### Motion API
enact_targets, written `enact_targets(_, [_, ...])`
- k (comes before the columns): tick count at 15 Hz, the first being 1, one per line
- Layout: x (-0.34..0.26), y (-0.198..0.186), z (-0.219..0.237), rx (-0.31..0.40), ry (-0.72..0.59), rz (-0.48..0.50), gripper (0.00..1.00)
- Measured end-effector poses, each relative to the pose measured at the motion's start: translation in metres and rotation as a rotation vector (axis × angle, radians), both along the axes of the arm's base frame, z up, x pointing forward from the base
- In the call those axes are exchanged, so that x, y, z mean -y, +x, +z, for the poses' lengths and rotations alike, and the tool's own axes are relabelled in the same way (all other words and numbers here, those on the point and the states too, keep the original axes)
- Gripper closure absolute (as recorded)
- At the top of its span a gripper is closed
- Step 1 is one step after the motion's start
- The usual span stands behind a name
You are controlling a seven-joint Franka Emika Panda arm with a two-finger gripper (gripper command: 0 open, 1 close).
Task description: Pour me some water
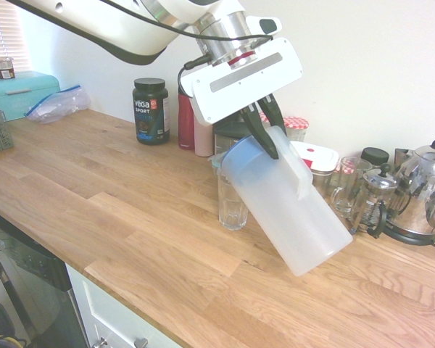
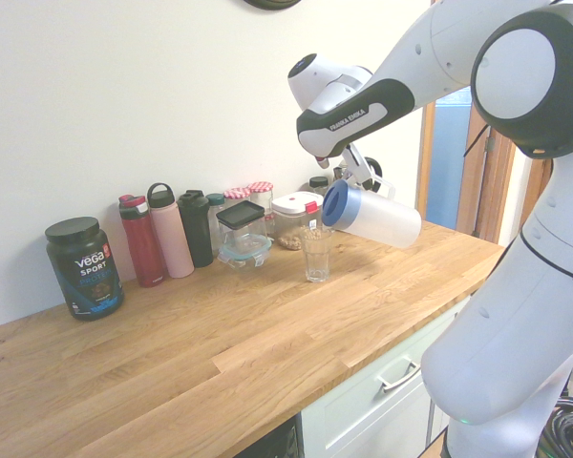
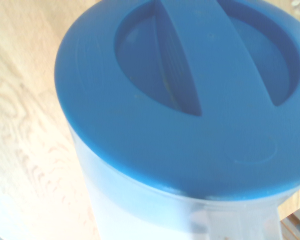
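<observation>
Stretching across both outside views, the wooden counter (image 1: pixel 130 217) runs out of frame. Above it, the jug (image 1: pixel 290 206) hangs tilted, base lowest, over the glass (image 1: pixel 233 206), partly hiding it. The gripper (image 1: pixel 267 134) is clamped on what is probably the jug's handle; no water is discernible.

free: front of worktop (image 1: pixel 130 239) | blocked: bottles (image 2: pixel 172 234), jars (image 2: pixel 296 212), kettle (image 1: pixel 420 196) along wall
</observation>
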State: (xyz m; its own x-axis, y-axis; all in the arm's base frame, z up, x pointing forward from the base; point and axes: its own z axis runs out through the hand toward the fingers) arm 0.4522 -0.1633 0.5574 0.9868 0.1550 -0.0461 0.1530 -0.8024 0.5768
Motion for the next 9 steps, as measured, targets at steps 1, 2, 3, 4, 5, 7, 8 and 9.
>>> enact_targets(1, [0.000, -0.003, 0.007, 0.023, 0.038, -0.008, 1.00])
enact_targets(2, [-0.001, -0.010, 0.016, 0.045, 0.096, -0.010, 1.00])
enact_targets(3, [-0.001, -0.020, 0.027, 0.062, 0.163, -0.004, 1.00])
enact_targets(4, [0.001, -0.034, 0.039, 0.072, 0.226, 0.007, 1.00])
enact_targets(5, [0.004, -0.053, 0.053, 0.076, 0.291, 0.024, 1.00])
enact_targets(7, [0.011, -0.097, 0.079, 0.090, 0.414, 0.062, 1.00])
enact_targets(8, [0.013, -0.119, 0.088, 0.103, 0.480, 0.064, 1.00])
enact_targets(9, [0.009, -0.136, 0.094, 0.116, 0.546, 0.056, 1.00])
